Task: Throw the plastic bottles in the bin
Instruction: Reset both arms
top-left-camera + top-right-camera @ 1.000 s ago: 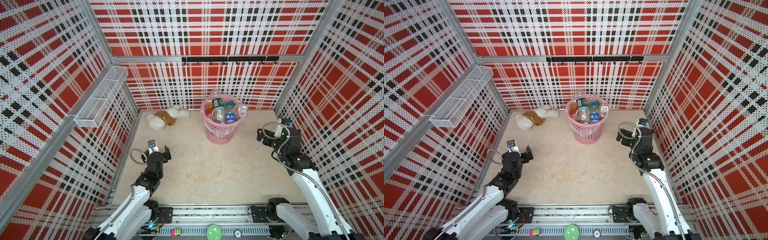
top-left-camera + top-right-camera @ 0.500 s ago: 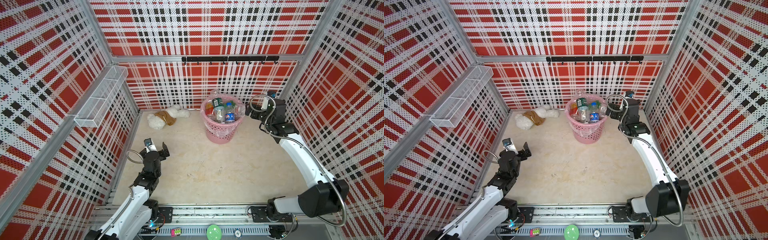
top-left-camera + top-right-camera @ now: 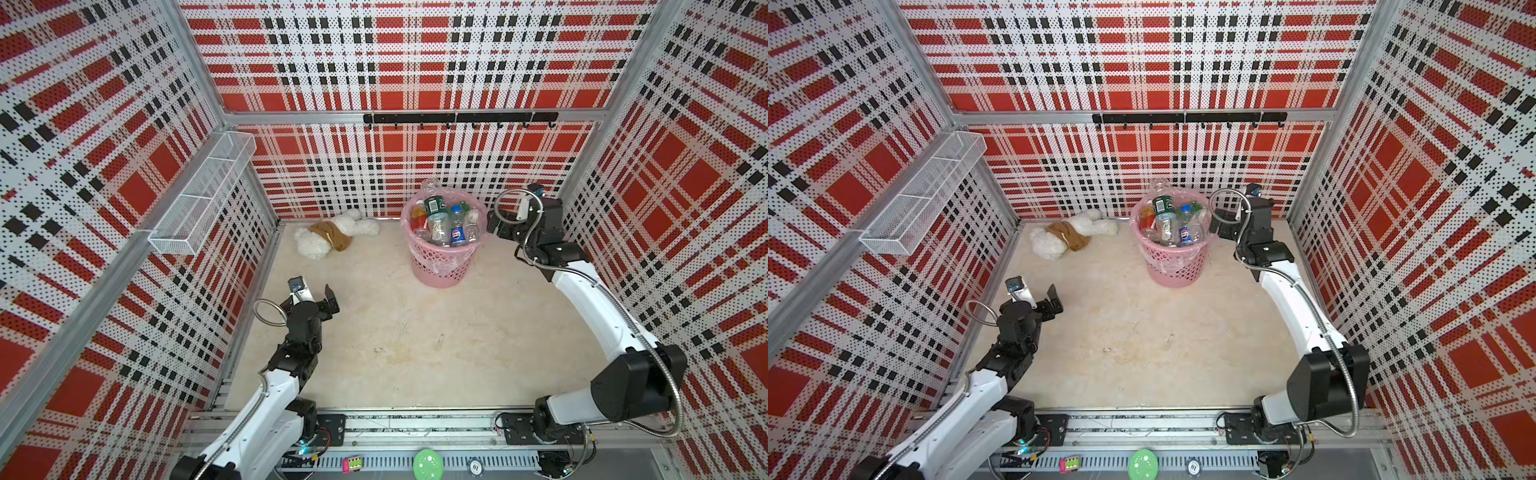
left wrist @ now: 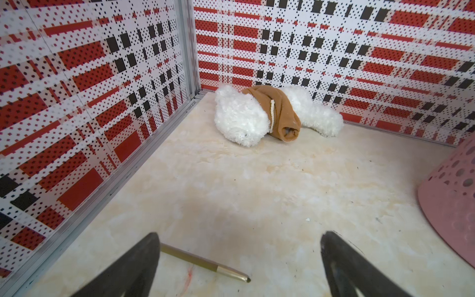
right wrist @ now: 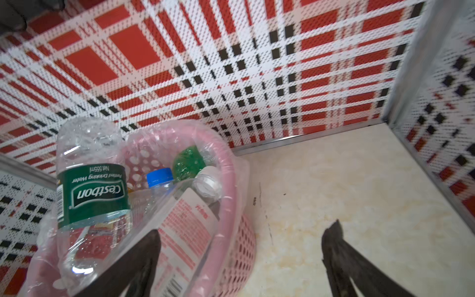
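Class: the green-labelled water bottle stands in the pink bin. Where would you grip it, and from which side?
Grip the green-labelled bottle by its clear end above the label: round, near upright and proud of the bin rim. Probably come level from the side where the open right gripper is, jaws straddling it.

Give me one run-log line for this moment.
bottles: in bin | left tool: open, empty, over floor | right tool: open, empty, at bin rim
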### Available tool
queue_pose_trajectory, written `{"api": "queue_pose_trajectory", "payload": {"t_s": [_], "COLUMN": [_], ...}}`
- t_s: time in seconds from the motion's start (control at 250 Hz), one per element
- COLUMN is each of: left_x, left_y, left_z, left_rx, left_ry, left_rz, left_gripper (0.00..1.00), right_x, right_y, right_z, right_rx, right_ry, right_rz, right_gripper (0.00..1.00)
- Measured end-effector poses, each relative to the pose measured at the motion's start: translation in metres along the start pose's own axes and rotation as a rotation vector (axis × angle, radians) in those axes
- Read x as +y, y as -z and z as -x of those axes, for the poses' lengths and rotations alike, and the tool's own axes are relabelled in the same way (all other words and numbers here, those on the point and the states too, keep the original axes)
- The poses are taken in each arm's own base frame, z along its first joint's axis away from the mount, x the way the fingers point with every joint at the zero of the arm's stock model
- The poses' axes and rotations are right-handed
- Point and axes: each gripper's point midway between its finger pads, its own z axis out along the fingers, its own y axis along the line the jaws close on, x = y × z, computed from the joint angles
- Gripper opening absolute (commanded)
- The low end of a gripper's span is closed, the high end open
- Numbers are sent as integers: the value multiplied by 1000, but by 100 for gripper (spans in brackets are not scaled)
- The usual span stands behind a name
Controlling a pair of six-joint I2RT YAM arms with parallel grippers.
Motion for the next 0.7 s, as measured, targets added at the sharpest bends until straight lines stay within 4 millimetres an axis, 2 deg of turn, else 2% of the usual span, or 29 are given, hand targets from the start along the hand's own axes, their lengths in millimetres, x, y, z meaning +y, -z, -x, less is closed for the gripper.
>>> {"api": "queue_pose_trajectory", "payload": {"t_s": [0.064,0.132,0.24,0.368,0.424,0.472,0.528,0.608,0.652,0.7], "left_x": [2,2,5,7,5,2,-4,-9,-10,-11], "left_y": [-6,-12,-29,-53,-59,-65,-74,-86,-87,-87], "left_z": [-2,-4,-22,-51,-56,-56,-57,-64,-71,-70], "left_rx": [-3,-21,-2,66,70,57,39,29,54,53], "left_ry": [-15,-35,-79,-128,-140,-147,-150,-159,-168,-169], "left_rz": [10,9,12,11,-1,-15,-38,-64,-72,-79], "left_gripper": [99,99,99,99,99,99,99,99,99,99], "right_x": [-26,-52,-85,-127,-139,-142,-140,-135,-131,-126], "right_y": [21,35,35,27,23,17,8,-4,-8,-12], "right_z": [-7,-34,-103,-209,-237,-246,-247,-241,-236,-230], "right_rx": [-38,-47,-3,135,184,181,147,85,54,15], "right_ry": [14,40,108,221,261,282,295,311,321,328], "right_rz": [-64,-132,-199,-274,-295,-293,-275,-243,-226,-207], "right_gripper": [100,100,100,100,100,100,100,100,100,100]}}
